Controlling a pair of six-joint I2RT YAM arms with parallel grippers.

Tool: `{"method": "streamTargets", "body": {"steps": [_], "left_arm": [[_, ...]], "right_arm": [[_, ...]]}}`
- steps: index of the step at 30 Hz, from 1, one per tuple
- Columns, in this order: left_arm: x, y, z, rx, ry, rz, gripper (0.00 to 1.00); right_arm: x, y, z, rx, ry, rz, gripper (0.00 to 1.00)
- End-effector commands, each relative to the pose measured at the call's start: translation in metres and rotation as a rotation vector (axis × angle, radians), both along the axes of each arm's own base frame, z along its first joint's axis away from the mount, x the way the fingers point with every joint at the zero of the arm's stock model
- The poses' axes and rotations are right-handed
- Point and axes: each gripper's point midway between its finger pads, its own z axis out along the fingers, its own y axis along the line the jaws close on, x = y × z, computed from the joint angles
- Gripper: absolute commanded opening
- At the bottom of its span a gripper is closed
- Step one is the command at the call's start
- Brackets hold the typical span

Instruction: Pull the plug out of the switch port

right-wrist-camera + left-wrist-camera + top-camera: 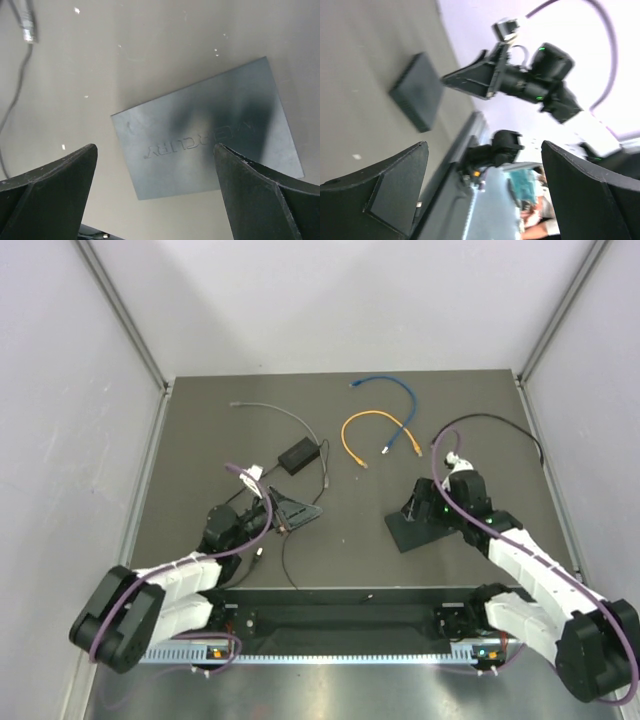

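Note:
The switch, a flat matte black box, lies on the table right of centre. It also shows in the right wrist view, with raised lettering on top, and in the left wrist view. Its ports are hidden in all views. My right gripper hovers above the box, open and empty. A loose cable end with a plug lies on the table apart from the box. My left gripper is open and empty, left of the box and pointing towards the right arm.
A small black block with a thin cord lies at centre. A grey cable, an orange cable and a blue cable lie further back. A black cable loops at the right. Walls enclose the table.

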Motion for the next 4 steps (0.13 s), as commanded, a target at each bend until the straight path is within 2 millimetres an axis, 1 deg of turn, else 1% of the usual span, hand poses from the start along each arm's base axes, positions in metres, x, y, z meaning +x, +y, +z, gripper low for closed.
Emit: {"method": "streamTargets", "body": {"steps": [1,2,3,4], "left_arm": [[-0.037,0.011,0.086,-0.287,-0.318,-0.088,0.99],[-0.042,0.014,0.09,-0.312,-0.331,-0.097,0.99],[-0.042,0.013,0.086,-0.311,-0.306,-0.104,0.99],[-0.047,0.013,0.085,-0.307,-0.308,-0.125,0.98]], "right_arm": [[0.009,0.011,0.032,0.094,-0.148,0.008,1.0],[0.006,0.011,0.031,0.102,-0.169,0.012,1.0],[0.005,0.014,0.038,0.125,-0.207,0.031,1.0],[0.004,0.02,0.058,0.178,-0.288,0.058,1.0]]}}
